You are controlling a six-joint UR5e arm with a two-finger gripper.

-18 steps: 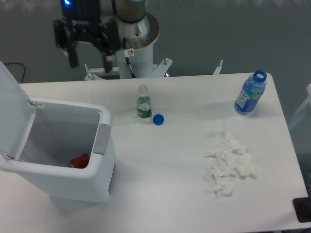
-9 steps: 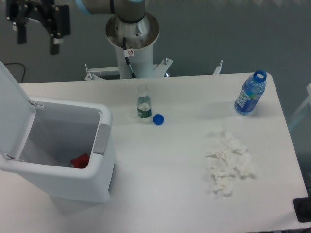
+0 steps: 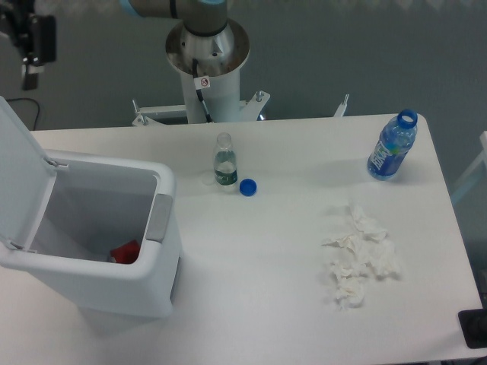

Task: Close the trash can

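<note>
Your arm reaches up and out to the top left of the view, and most of it is cut off by the upper edge: only a strip of blue-grey joint shows above the round base column (image 3: pixel 207 57) that stands behind the counter's far edge. The tool (image 3: pixel 29 42) hangs in the top left corner, above and behind the raised lid, and it touches nothing. You see one dark finger (image 3: pixel 30 70) pointing down with a pale tip; the rest of the tool is cropped by the left edge, so you cannot tell whether its fingers are apart or together. The trash can (image 3: pixel 114 281) sits at the counter's near left corner, with its lid (image 3: pixel 19 163) standing open, tilted back toward the left edge and partly out of frame. The grey latch strip (image 3: pixel 159 217) runs along the bin's right rim. Inside, a red scrap (image 3: pixel 125 253) lies on the bottom, half hidden by the front wall. On the white counter (image 3: pixel 266 274), a small clear bottle (image 3: pixel 224 169) stands upright near the middle of the far edge with a blue cap (image 3: pixel 247 187) lying just beside it. A blue bottle (image 3: pixel 392 148) stands capped at the far right corner. A heap of crumpled white tissue (image 3: pixel 358 258) lies toward the right edge, its outline hard to separate from the counter. A dark object (image 3: pixel 475 328) is clipped by the lower right corner.
</note>
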